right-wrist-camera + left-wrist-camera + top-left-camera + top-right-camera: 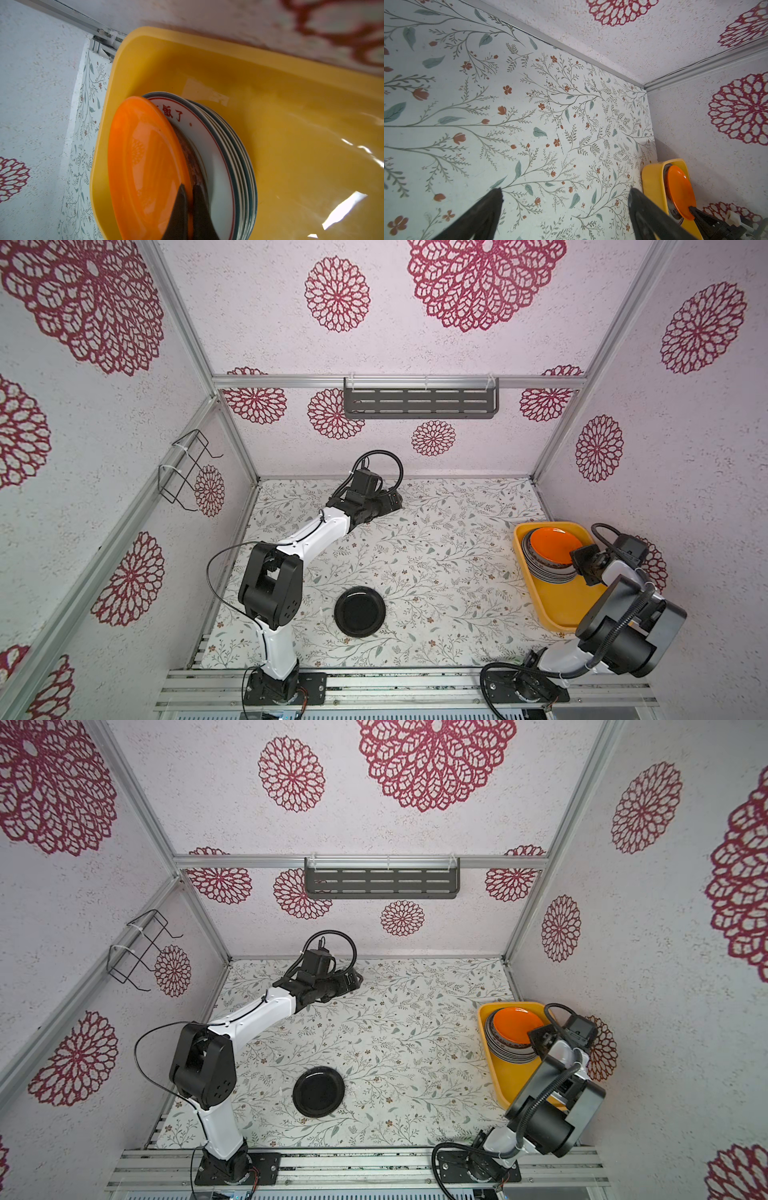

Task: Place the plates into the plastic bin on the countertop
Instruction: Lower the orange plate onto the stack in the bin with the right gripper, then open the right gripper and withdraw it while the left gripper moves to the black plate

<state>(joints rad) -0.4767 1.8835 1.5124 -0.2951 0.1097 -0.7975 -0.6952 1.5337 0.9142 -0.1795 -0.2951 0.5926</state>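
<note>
Mostly rims show of the stacked plates [241,166] in the yellow bin [270,124], whose near end the right arm [636,639] hides in both top views. The right fingers [180,212] pinch the orange plate [141,155], tilted on that stack. The left fingers [483,214] gape empty above the leafy bench [436,572], where a black plate [360,611] lies. Red-flowered walls [457,464] enclose it
</note>
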